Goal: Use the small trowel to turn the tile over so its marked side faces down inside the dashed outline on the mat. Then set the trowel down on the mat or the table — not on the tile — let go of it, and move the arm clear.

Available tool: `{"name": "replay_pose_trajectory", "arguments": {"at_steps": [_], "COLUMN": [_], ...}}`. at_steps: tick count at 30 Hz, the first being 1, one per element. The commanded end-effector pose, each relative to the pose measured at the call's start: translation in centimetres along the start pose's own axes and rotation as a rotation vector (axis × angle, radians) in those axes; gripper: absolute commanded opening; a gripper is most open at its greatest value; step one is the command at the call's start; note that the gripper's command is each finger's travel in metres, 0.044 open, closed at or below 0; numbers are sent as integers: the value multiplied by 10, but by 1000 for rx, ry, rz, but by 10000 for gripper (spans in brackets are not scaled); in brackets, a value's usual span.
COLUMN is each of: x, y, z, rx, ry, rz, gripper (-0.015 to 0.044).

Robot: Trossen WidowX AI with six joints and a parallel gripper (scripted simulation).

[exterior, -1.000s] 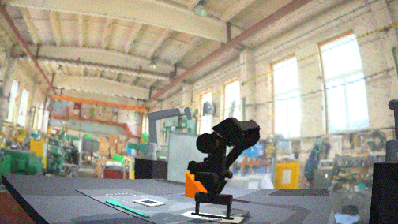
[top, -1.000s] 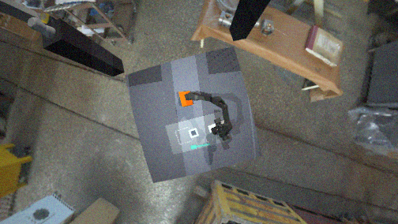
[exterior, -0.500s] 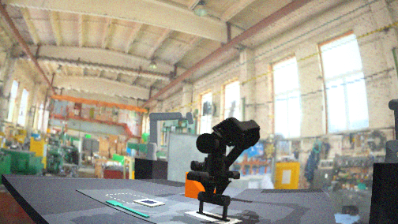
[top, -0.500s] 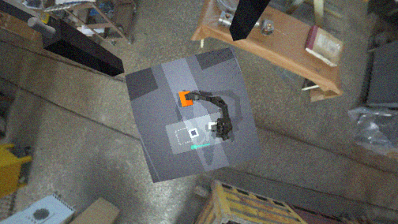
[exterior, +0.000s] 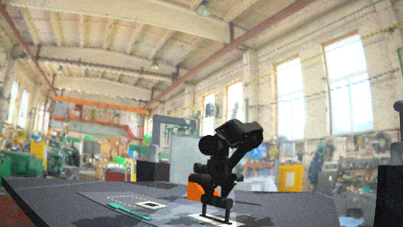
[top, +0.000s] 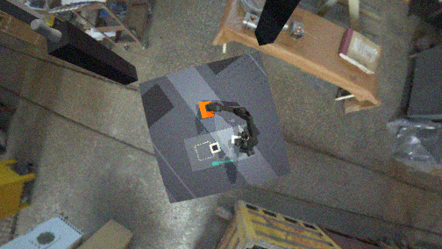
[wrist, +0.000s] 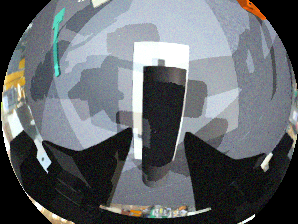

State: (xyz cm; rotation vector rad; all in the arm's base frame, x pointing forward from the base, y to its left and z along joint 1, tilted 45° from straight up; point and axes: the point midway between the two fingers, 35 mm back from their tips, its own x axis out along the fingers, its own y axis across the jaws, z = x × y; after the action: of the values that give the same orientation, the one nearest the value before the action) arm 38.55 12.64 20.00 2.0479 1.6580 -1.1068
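Note:
The tile (top: pixel 214 147) (exterior: pixel 151 205) is pale with a dark square on its upper face. It lies flat on the mat (top: pixel 193 163) across the right edge of the dashed outline (top: pixel 196 154) (exterior: pixel 120 197), partly outside it. The trowel has a flat white blade (top: pixel 234 138) (exterior: pixel 196 217) (wrist: pixel 161 52) and a thick black handle (wrist: pixel 162 110). It is low over the right part of the mat, clear of the tile; whether it touches the surface is hard to tell. My gripper (exterior: pixel 216 220) (wrist: pixel 158 133) is open around the handle, with a gap at its left side.
A thin teal tool (top: pixel 217 162) (exterior: pixel 129 213) (wrist: pixel 58 42) lies near the mat's front edge, below the tile in the top view. The orange base block (top: pixel 203 110) (exterior: pixel 194 191) of the arm stands beyond the mat. The arm curves over from it.

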Motion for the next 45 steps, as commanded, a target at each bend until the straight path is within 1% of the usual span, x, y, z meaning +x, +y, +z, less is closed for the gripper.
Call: {"name": "replay_pose_trajectory", "arguments": {"at_steps": [1, 14, 16, 20, 26, 27, 31, 35, 45], "x": [0, 0, -7, -43, -44, -44, -52, -51, -44], "y": [0, 0, 0, 0, 0, 0, -1, -2, -5], "z": [0, 0, 0, 0, 0, 1, 3, 4, 5], "rx": [6, 6, 6, 6, 6, 13, 42, -34, -366], "ry": [1, 1, 0, -1, -1, -3, -2, -17, -83], "rz": [-1, -1, -1, -1, -1, 9, 5, 21, 82], "gripper": [270, 270, 270, 270, 270, 296, 300, 300, 300]}}
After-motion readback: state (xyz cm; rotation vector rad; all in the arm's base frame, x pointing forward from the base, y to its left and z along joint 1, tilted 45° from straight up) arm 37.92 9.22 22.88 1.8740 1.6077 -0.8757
